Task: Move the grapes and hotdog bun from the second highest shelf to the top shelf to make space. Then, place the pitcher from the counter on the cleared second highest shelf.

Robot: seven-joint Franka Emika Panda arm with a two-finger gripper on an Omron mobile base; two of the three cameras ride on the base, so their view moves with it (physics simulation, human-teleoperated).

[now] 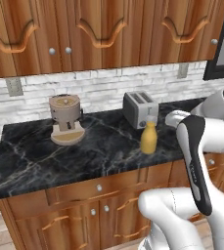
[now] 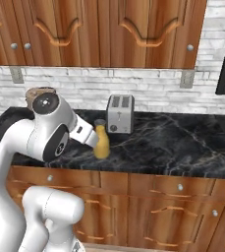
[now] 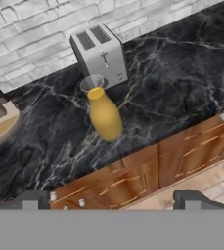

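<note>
Pitcher stands upright on counter beside toaster, jaws apart above it.

White arm folded high, elbow bent, forearm reaching forward over the surface. Gripper spread wide, empty; both dark fingers at the hand view's bottom edge, angled down, well apart.

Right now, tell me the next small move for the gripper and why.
Probably ease the open gripper forward and down toward the pitcher. The pitcher stands upright on the counter, just in front of the toaster and near the front edge. The fingers sit well short of it with nothing between them, so an approach comes before any closing.
</note>
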